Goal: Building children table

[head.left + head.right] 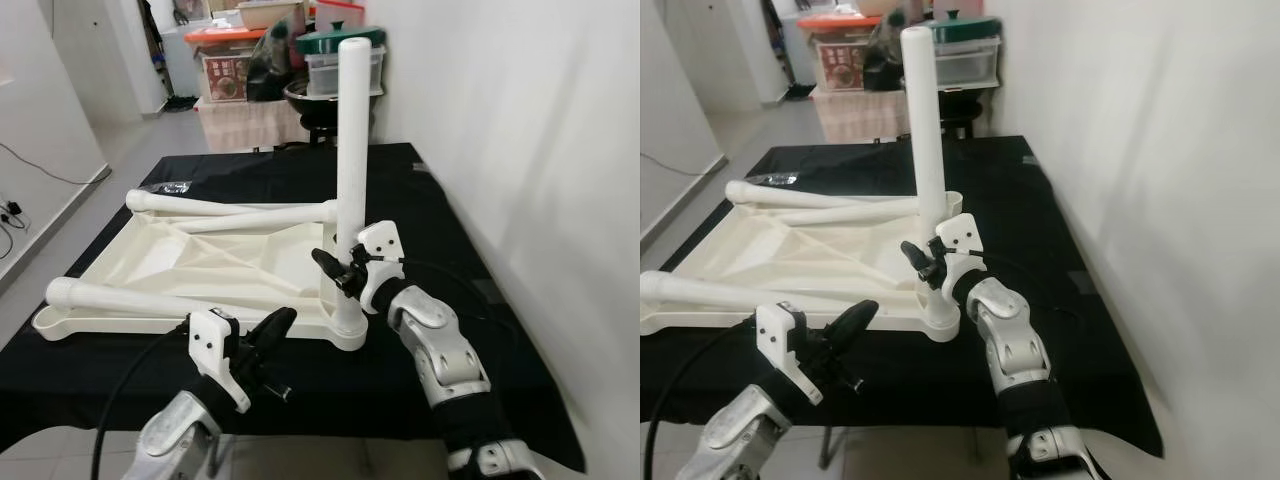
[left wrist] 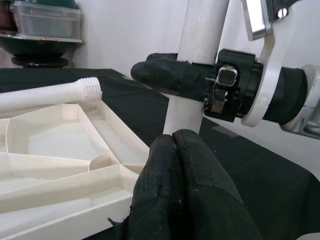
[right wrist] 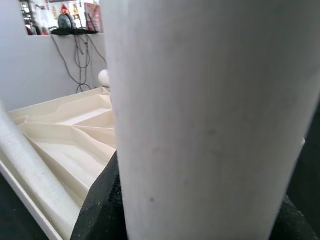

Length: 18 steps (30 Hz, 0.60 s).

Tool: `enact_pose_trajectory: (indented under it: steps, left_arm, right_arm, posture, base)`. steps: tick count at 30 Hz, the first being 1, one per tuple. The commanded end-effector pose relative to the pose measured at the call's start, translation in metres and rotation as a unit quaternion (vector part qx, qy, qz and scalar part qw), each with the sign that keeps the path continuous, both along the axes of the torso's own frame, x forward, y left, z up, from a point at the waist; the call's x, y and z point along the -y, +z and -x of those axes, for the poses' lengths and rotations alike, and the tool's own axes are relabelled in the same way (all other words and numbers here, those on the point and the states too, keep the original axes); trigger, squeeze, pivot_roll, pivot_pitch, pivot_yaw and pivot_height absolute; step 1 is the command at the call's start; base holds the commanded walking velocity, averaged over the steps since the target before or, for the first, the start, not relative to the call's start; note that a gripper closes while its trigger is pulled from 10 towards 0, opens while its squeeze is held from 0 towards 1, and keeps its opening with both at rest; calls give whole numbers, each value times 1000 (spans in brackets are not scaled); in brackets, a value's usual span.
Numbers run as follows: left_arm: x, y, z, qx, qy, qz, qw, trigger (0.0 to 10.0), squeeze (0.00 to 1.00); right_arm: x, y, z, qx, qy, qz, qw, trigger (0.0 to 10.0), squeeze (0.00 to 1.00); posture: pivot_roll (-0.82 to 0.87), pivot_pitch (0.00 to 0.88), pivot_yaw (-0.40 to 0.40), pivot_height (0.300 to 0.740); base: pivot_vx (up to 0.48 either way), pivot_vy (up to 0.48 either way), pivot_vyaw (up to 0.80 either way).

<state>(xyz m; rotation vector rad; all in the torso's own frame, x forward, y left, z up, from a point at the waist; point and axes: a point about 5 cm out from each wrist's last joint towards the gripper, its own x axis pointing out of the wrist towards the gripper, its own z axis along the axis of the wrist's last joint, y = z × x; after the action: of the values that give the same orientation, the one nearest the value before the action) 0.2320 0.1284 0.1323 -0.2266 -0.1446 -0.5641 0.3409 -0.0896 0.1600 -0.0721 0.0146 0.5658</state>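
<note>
Tabletop: a cream plastic children's tabletop (image 1: 190,262) lies upside down on a black cloth (image 1: 470,290), its ribbed underside facing up, left of centre in the scene.
Upright leg: a white tubular leg (image 1: 350,160) stands vertically in the socket at the tabletop's near right corner.
Right gripper: the right gripper (image 1: 340,268) is clamped around the upright leg low down, just above the socket; the left wrist view shows one black finger (image 2: 165,75) wrapped across the tube, and the right wrist view has the tube pressed close against the black pads.
Left gripper: the left gripper (image 1: 272,330) hovers over the near edge of the tabletop, just left of the socket, its two fingers pressed together with nothing between them.
Loose legs: one leg (image 1: 140,300) lies along the near left edge of the tabletop; two more (image 1: 230,212) rest across the far side, one with a threaded end (image 2: 92,90) visible.
Background: stacked storage boxes (image 1: 340,55) and what looks like a dark bowl sit beyond the far end of the cloth, though that area is too small to read well.
Right side: a plain white wall (image 1: 520,150) runs along the right.
</note>
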Motion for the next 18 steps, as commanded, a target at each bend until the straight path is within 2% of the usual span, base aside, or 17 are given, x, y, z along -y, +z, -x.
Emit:
enact_pose_trajectory:
  steps: [1, 2, 3, 4, 5, 7, 12, 13, 14, 15, 17, 18]
  left_arm:
    - [-4, -3, -1, -5, 7, -9, 1000, 10000, 0]
    - [-4, -3, -1, -5, 7, -9, 1000, 10000, 0]
    - [-3, -3, -1, -7, 4, -11, 1000, 10000, 0]
    - [-3, -3, -1, -8, 2, -11, 1000, 10000, 0]
    - [-3, -3, -1, -8, 2, -11, 1000, 10000, 0]
    - [-2, -4, 0, -8, 1, -11, 1000, 10000, 0]
    - [-1, -3, 2, -8, -1, -10, 1000, 10000, 0]
    - [0, -3, 4, -8, -2, -10, 1000, 10000, 0]
    - [0, -3, 4, -8, -2, -10, 1000, 10000, 0]
    - [0, -3, 6, -8, -2, -10, 1000, 10000, 0]
    - [0, -3, 6, -8, -2, -10, 1000, 10000, 0]
    - [1, -2, 9, -8, -2, -11, 1000, 10000, 0]
  right_arm:
    - [8, -24, 3, -63, -42, 18, 997, 10000, 0]
    - [8, -24, 3, -63, -42, 18, 997, 10000, 0]
    - [10, -15, 0, -46, -11, 2, 999, 10000, 1000]
    - [12, -9, -4, -34, 14, -4, 999, 10000, 1000]
    - [12, -9, -4, -34, 14, -4, 999, 10000, 1000]
    - [16, 0, -9, -19, 68, -17, 997, 10000, 1000]
    - [23, 11, -17, -3, 105, -20, 994, 10000, 1000]
    - [27, 15, -23, -3, 133, -6, 991, 10000, 0]
    - [27, 15, -23, -3, 133, -6, 991, 10000, 0]
    - [30, 19, -26, -5, 165, 9, 986, 10000, 0]
    - [30, 19, -26, -5, 165, 9, 986, 10000, 0]
    - [31, 21, -27, -9, 202, 21, 979, 10000, 0]
  posture:
    - [-18, 0, 39, 740]
    - [-18, 0, 39, 740]
    - [-9, 0, 36, 740]
    - [-9, 0, 37, 740]
    - [-9, 0, 37, 740]
    - [-7, 0, 37, 740]
    - [3, 0, 28, 740]
    - [11, 0, 24, 740]
    - [11, 0, 24, 740]
    - [22, 0, 20, 740]
    - [22, 0, 20, 740]
    - [32, 2, 17, 740]
  base:
    - [0, 0, 0]
    - [0, 0, 0]
    - [0, 0, 0]
    - [0, 0, 0]
    - [0, 0, 0]
    - [0, 0, 0]
    - [0, 0, 0]
    - [0, 0, 0]
    - [0, 0, 0]
    - [0, 0, 0]
    - [0, 0, 0]
    - [0, 0, 0]
